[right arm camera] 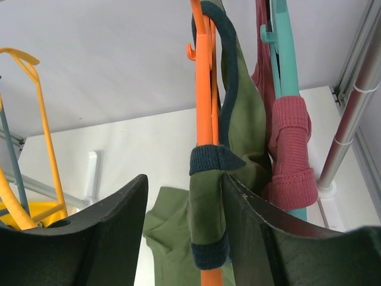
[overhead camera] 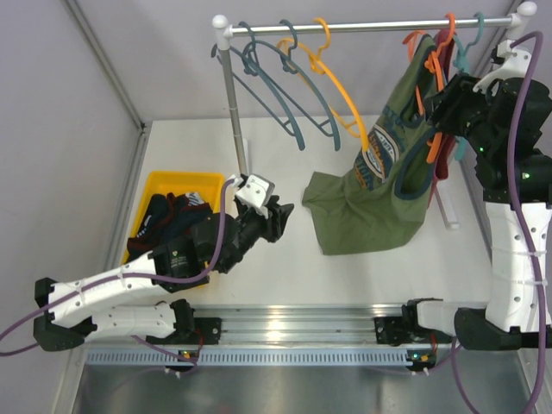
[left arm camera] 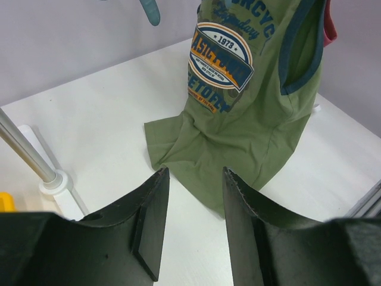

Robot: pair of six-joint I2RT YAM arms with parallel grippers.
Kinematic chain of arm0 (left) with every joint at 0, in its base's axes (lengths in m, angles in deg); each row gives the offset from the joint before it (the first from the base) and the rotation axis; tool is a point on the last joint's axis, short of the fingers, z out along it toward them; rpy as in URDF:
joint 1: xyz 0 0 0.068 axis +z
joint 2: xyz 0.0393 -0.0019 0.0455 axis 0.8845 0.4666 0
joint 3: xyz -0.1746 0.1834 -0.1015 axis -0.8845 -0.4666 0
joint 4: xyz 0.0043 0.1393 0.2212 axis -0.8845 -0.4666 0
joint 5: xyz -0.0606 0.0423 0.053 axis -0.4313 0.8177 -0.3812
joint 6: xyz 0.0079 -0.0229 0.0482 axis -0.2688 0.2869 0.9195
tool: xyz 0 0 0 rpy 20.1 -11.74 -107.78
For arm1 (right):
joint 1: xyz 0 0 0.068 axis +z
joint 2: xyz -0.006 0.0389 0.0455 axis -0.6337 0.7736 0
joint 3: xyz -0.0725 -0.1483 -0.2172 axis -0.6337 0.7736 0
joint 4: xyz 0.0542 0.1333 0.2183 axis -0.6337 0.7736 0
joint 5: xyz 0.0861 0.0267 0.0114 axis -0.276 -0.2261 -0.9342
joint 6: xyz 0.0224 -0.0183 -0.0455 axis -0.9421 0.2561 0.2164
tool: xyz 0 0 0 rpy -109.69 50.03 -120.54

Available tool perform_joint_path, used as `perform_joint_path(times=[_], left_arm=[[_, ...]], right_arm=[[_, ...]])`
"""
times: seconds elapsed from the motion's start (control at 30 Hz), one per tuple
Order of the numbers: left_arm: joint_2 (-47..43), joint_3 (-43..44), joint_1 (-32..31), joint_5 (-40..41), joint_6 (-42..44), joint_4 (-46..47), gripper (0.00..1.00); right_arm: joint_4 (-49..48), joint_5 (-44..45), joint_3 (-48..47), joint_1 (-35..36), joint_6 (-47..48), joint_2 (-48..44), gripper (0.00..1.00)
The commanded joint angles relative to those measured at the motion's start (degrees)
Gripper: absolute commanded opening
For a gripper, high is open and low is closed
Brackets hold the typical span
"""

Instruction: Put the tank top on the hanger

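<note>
The right gripper (right arm camera: 184, 179) is up by the rail (overhead camera: 371, 26), jaws spread. Between them sit an arm of the orange hanger (right arm camera: 204, 89) and a navy-trimmed strap of the tank top (right arm camera: 238, 119); the cloth lies against one finger, with clear space on the other side. The tank top hangs from that hanger at the right end of the rail, its hem pooled on the table (overhead camera: 293, 250). Just beside it hang a dark red top (right arm camera: 289, 149) and a teal hanger (right arm camera: 283, 59). The left gripper (left arm camera: 195, 179) sits well above the table, jaws apart with nothing between, near the hem.
</note>
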Motion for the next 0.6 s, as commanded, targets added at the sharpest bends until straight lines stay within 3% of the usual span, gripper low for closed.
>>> perform_joint_path(times=[0.0, 0.57], left_arm=[[0.5, 2.0, 0.1, 0.7, -0.4, 0.2, 0.46], [0.5, 2.0, 0.1, 1.4, -0.1, 0.3, 0.46]], right_arm=[[0.3, -0.8, 0.0, -0.9, -0.6, -0.9, 0.53], [1.9, 0.5, -1.3, -0.8, -0.1, -0.1, 0.55]])
